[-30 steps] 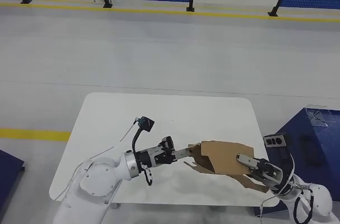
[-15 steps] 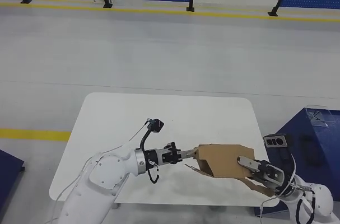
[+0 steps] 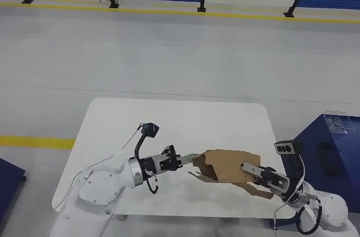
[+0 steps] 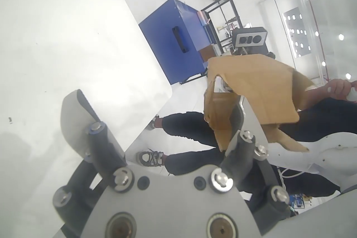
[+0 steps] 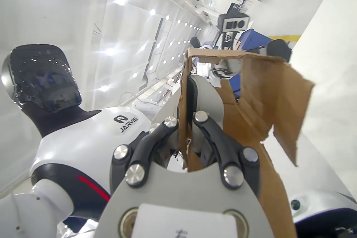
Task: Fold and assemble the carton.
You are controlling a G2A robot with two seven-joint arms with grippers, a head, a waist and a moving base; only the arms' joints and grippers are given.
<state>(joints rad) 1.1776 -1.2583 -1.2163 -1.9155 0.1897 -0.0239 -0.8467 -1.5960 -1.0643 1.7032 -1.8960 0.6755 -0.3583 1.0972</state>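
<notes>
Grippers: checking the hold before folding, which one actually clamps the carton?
The right gripper: it is shut on a wall of the carton. The left gripper is spread open, clamping nothing.

I'm looking down on the white table point(image 3: 168, 124), rounded corners, standing on the pale floor point(image 3: 168, 53). From the left wrist I catch a tiny dark speck point(image 4: 10, 119) on its surface.

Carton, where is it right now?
In the top view the carton is over the near right part of the table, between the grippers: the right gripper clamps one wall, the open left gripper touches its opposite end.
</notes>
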